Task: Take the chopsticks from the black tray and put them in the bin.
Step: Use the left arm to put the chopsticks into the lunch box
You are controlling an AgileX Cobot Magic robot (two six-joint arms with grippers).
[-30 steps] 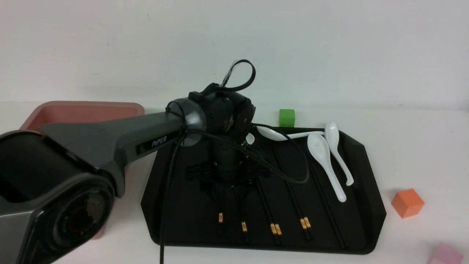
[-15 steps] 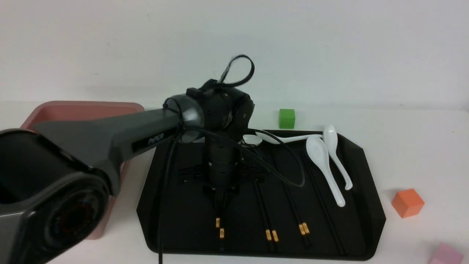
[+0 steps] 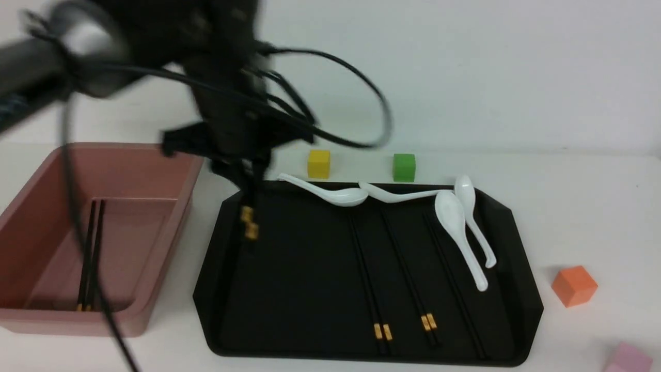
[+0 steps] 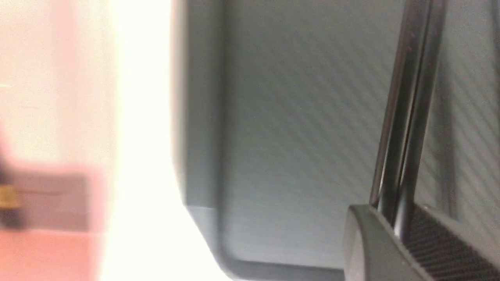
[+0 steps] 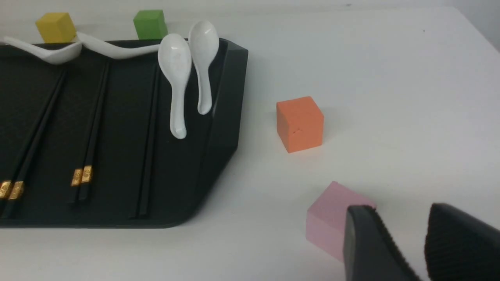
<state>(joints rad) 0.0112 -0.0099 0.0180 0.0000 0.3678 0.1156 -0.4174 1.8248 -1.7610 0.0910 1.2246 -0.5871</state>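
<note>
"Logging the hidden bits first: what is blurred?"

"The left gripper (image 3: 249, 181), smeared in the front view. Closed on a pair of chopsticks (image 4: 406, 117), as shown by its wrist camera; their upper parts are hidden by the gripper in front. The bin (image 3: 124, 248) is cut off at the left edge and crossed by a cable (image 3: 77, 222)"

"Right gripper (image 5: 394, 218)?"

"Fingers parted, nothing gripped, lower parts cut off. The pink cube (image 5: 332, 218) is partly covered by one finger"

"Around?"

"Two sticks (image 3: 92, 253) are laid in the bin. Three more pairs (image 3: 410, 274) are lined up in the black tray (image 3: 289, 289), with four white spoons (image 3: 457, 222) clustered at its far end and far right. Yellow (image 3: 318, 164) and green (image 3: 404, 167) cubes are seen behind, an orange cube (image 3: 574, 286) to the right"

"Surfaces?"

"Sticks slim, dark, some gold-banded; spoons glossy, round-bowled; tray black, corners cut; bin dusty pink, thick-rimmed, corners rounded"
</note>
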